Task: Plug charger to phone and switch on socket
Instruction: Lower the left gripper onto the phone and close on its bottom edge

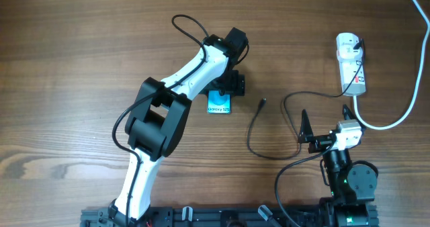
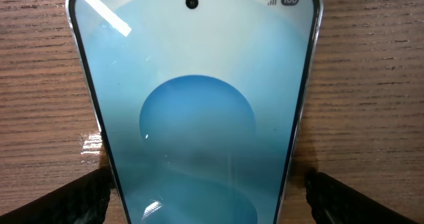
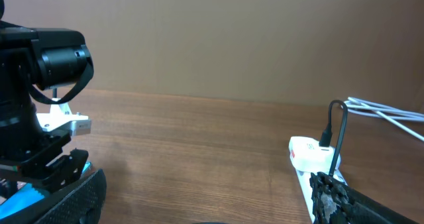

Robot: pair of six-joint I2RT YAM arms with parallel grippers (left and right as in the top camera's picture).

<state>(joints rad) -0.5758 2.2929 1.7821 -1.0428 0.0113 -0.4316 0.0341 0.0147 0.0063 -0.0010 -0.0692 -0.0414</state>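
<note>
**Phone straddled, connector tip loose between the two hands**

Far left: bare desk (image 1: 67,52), nothing of the task there.

Left of centre: left hand (image 1: 228,86) set down over the phone (image 1: 218,106), jaws wide. In the wrist view, one of the pads (image 2: 59,197) on each side of the screen; touching the edges or just clear of them, cannot tell. No grip evident. Phone flat on the desk, screen up, long axis running away from the robot, white lower band toward the base. Upper part hidden under the hand from overhead.

Centre: charger (image 1: 250,136) not in the phone. Connector tip (image 1: 262,104) lying free just right of the phone, apart from it, slanted up and rightward, so aimed away from the phone. Cable looping down, then right and up toward the socket.

Right: right hand (image 1: 310,134) jaws wide, empty, beside the cable loop. Socket (image 1: 351,64) beyond it, charger's plug seated at its far end; switch too small to read.

Judgement: tip left of the right hand and farther from the base. Nearer the left hand, but that one busy over the phone. Likely the right hand's pick. Tip would need turning back toward the phone; port not visible.
</note>
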